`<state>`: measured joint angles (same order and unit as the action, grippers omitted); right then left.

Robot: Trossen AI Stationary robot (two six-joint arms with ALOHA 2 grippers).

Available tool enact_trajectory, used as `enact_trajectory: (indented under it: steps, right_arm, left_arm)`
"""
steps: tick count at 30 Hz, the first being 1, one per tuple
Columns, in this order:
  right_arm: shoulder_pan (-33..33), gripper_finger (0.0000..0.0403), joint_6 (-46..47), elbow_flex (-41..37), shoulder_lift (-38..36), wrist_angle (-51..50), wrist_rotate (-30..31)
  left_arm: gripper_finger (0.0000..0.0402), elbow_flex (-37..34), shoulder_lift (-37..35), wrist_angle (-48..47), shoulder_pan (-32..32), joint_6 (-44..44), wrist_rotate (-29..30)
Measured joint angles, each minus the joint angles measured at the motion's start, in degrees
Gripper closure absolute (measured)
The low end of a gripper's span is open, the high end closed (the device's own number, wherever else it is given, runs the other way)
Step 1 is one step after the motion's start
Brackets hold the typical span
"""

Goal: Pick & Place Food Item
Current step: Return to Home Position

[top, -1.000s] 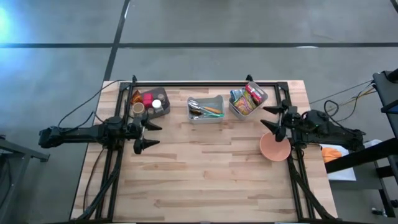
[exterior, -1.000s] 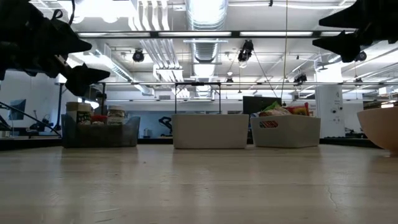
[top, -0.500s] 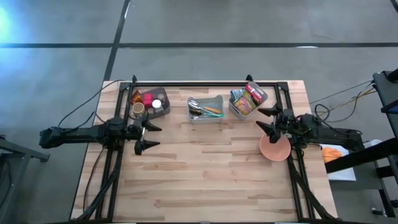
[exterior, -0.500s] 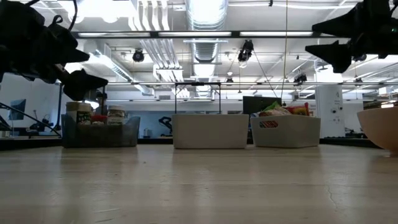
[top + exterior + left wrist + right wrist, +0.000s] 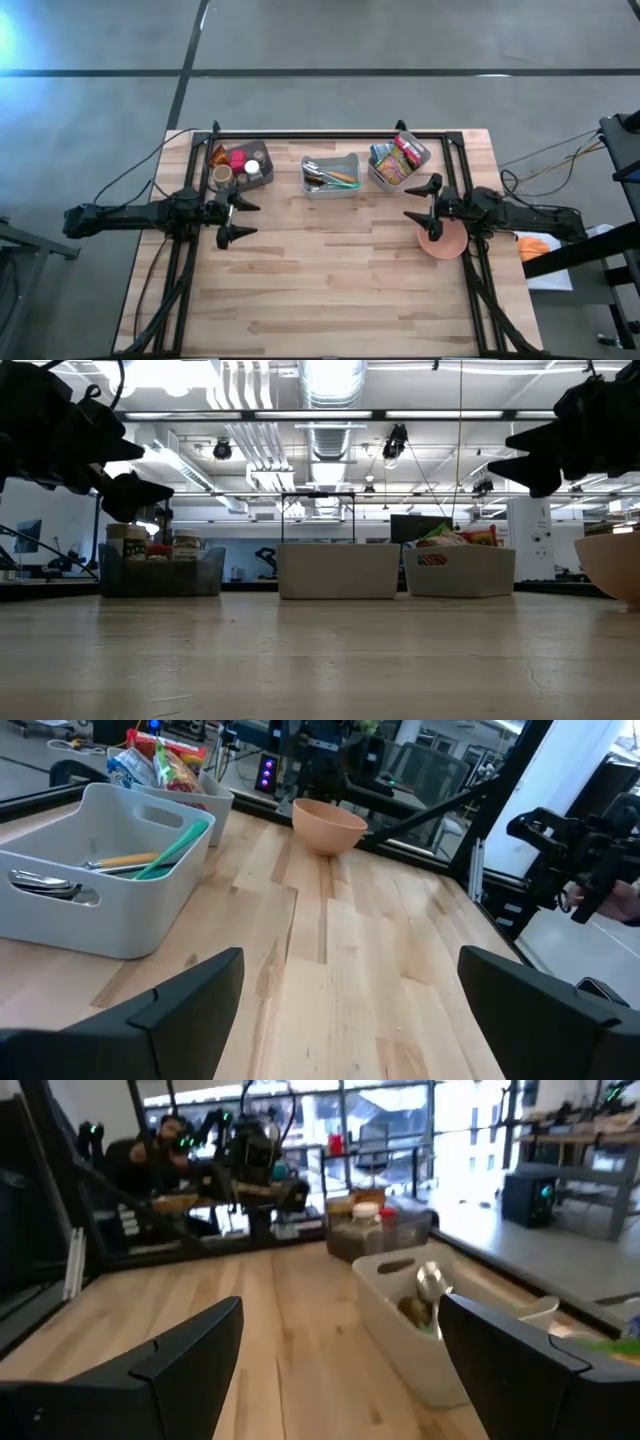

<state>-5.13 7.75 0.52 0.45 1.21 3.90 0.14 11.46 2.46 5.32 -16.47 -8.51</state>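
Note:
Food packets [image 5: 397, 158] stand in a grey bin [image 5: 417, 167] at the table's far right, also in the low view as the food bin [image 5: 460, 570]. A pinkish bowl [image 5: 447, 243] rests on its base by the right edge; the left wrist view shows this bowl [image 5: 328, 825] too. My right gripper [image 5: 421, 201] hangs open in the air beside the bowl, just on the near side of the food bin, pointing toward the table's middle. My left gripper [image 5: 236, 220] hangs open at the left side, nothing between its fingers.
A grey bin with cutlery [image 5: 331, 174] stands at the far middle. A dark bin with jars [image 5: 240, 165] stands at the far left, just beyond my left gripper. A black frame [image 5: 330, 133] runs along the far edge. Bare wood [image 5: 330, 270] spreads across the middle and near side.
My right gripper has sunk and shifted a little toward the table's middle, staying open. It now hangs lower beside the bowl.

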Motion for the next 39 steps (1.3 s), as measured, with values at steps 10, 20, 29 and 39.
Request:
enact_trajectory:
  steps: [10, 20, 29, 39]
  right_arm:
    - [0.0, 0.0071, 0.0, 0.0, 3.5, -0.1, -0.5]
    - [0.0, 0.0071, 0.2, 0.0, 4.1, -0.2, -0.5]
    - [0.0, 0.0071, 0.2, 0.0, 4.1, -0.2, -0.5]
    - [0.0, 0.0071, 0.2, 0.0, 4.1, -0.1, -0.5]
  left_arm:
    - [0.0029, 0.0, 0.0, 0.0, 0.0, 0.0, 0.1]
    - [0.0029, 0.0, 0.0, 0.0, 0.0, 0.0, 0.1]
    - [0.0029, 0.0, 0.0, 0.0, 0.0, -0.2, 0.1]
    - [0.0028, 0.0, 0.0, 0.0, 0.0, -0.2, 0.1]
